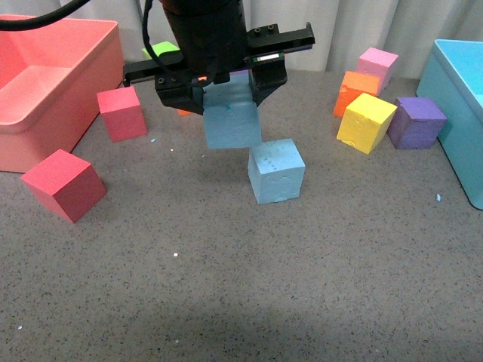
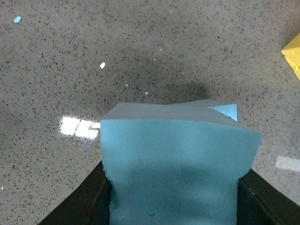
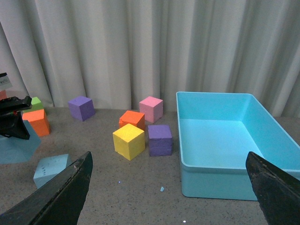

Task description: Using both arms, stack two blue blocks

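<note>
My left gripper (image 1: 230,96) is shut on one blue block (image 1: 232,122) and holds it in the air, slightly tilted. That block hangs just up and left of the second blue block (image 1: 276,171), which rests on the table. The left wrist view is filled by the held blue block (image 2: 178,164) between the black fingers (image 2: 91,199). Out of the front view, my right gripper (image 3: 168,197) stands open and empty, above the table beside the bin. From there the resting blue block (image 3: 50,168) and the held blue block (image 3: 16,143) sit at the far left.
A pink bin (image 1: 45,90) stands at the back left and a light-blue bin (image 1: 460,105) at the right. Red cubes (image 1: 121,113) (image 1: 64,185) lie left. Yellow (image 1: 366,121), purple (image 1: 415,122), orange (image 1: 356,92) and pink (image 1: 377,66) cubes cluster back right.
</note>
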You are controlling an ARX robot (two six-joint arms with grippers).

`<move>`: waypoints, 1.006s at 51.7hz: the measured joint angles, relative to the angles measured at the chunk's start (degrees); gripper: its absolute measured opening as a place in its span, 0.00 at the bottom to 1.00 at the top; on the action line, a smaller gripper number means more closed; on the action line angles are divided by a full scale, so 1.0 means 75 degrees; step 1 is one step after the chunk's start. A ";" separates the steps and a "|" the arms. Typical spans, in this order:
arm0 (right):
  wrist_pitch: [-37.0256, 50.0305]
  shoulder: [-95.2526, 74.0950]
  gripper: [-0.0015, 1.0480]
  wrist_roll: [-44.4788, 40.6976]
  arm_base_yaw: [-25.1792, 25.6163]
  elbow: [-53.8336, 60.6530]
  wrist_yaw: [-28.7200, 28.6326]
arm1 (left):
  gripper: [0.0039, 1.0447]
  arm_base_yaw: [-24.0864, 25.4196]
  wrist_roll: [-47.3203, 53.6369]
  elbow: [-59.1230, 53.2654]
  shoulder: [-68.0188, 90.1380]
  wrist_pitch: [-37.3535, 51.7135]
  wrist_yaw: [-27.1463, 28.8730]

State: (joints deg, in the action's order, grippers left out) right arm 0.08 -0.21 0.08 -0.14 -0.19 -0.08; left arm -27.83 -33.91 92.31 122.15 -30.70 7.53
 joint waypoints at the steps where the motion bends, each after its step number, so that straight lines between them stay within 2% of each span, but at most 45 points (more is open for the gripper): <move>1: 0.0000 0.0000 0.91 0.0000 0.0000 0.0000 0.0000 | 0.46 -0.0015 -0.0023 0.0041 0.0020 -0.0015 0.0058; 28: 0.0000 0.0000 0.91 0.0000 0.0000 0.0000 0.0000 | 0.46 -0.0603 -0.0697 0.0892 0.0600 -0.0417 0.0207; 52: 0.0000 0.0000 0.91 0.0000 0.0000 0.0000 0.0000 | 0.45 -0.0804 -0.0726 0.1262 0.1075 -0.0373 0.0254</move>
State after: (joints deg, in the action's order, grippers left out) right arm 0.08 -0.21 0.08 -0.14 -0.19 -0.08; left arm -33.87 -39.35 101.78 130.21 -33.50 9.43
